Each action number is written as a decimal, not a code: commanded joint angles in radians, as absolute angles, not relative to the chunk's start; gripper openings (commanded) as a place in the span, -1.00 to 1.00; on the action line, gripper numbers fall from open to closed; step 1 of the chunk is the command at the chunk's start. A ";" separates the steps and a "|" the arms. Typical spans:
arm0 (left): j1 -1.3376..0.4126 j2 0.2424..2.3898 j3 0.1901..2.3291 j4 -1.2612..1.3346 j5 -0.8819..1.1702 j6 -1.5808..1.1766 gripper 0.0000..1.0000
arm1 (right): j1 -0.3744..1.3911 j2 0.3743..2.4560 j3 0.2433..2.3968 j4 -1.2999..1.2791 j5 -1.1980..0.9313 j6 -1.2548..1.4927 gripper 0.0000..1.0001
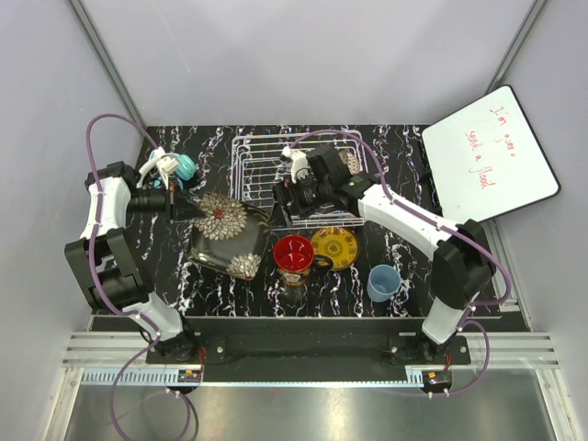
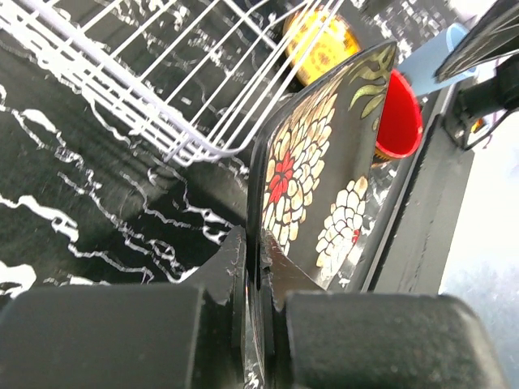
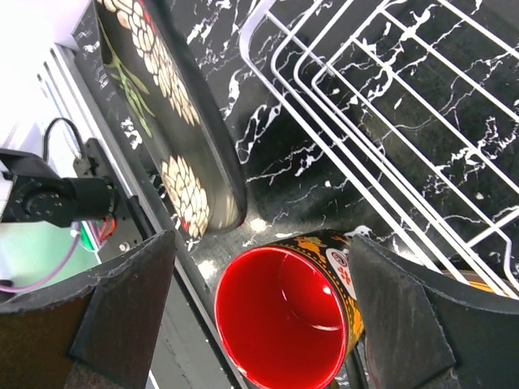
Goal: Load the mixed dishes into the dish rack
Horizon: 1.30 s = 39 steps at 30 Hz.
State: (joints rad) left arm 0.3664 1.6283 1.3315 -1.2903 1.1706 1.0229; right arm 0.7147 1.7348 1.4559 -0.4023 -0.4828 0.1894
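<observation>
My left gripper point(image 1: 190, 210) is shut on the left edge of the square dark floral plate point(image 1: 226, 235), which is tilted up off the table left of the dish rack point(image 1: 250, 170). In the left wrist view the jaws point(image 2: 261, 259) pinch the plate's rim point(image 2: 312, 174). My right gripper point(image 1: 287, 197) is open and empty above the rack's front edge. In the right wrist view point(image 3: 261, 304) the red mug point(image 3: 280, 324) lies below, between its fingers. The red mug point(image 1: 294, 253), yellow patterned plate point(image 1: 334, 247) and light-blue cup point(image 1: 382, 282) stand in front of the rack.
Teal headphones point(image 1: 183, 167) lie at the back left behind the left gripper. A whiteboard with red writing point(image 1: 490, 152) leans at the right. A brownish dish point(image 1: 352, 163) shows in the rack's right end, partly hidden by the right arm.
</observation>
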 commanded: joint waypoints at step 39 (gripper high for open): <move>0.291 1.712 1.568 -1.549 1.686 0.807 -1.00 | 0.707 1.907 1.519 0.115 -0.810 0.517 0.50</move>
